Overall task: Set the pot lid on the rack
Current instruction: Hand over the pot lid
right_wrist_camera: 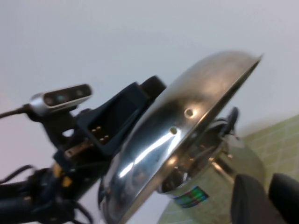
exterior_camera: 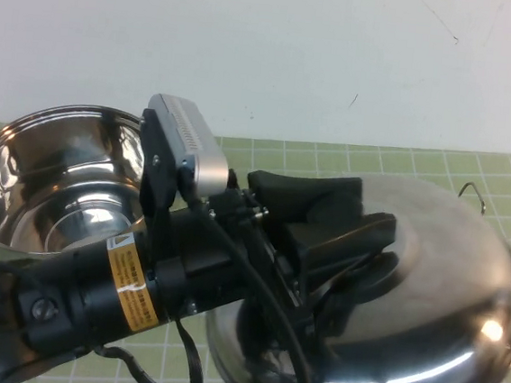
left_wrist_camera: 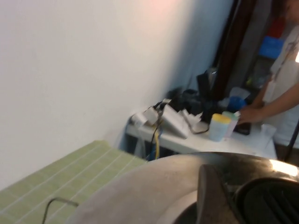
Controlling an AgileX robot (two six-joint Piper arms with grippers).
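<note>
The pot lid, shiny domed steel, hangs tilted in the air at the right of the high view. My left gripper is shut on its black knob; one finger shows beside the knob in the left wrist view. The right wrist view shows the lid from its edge, above the pot. Of the rack, only a thin wire loop sticks out behind the lid; it also shows in the left wrist view. The rack's tray is hidden. My right gripper is slightly open and empty, off to the right beyond the lid.
The deep steel pot stands open at the left on the green checked mat; its green label faces the right wrist camera. A white wall is close behind. My left arm crosses the front.
</note>
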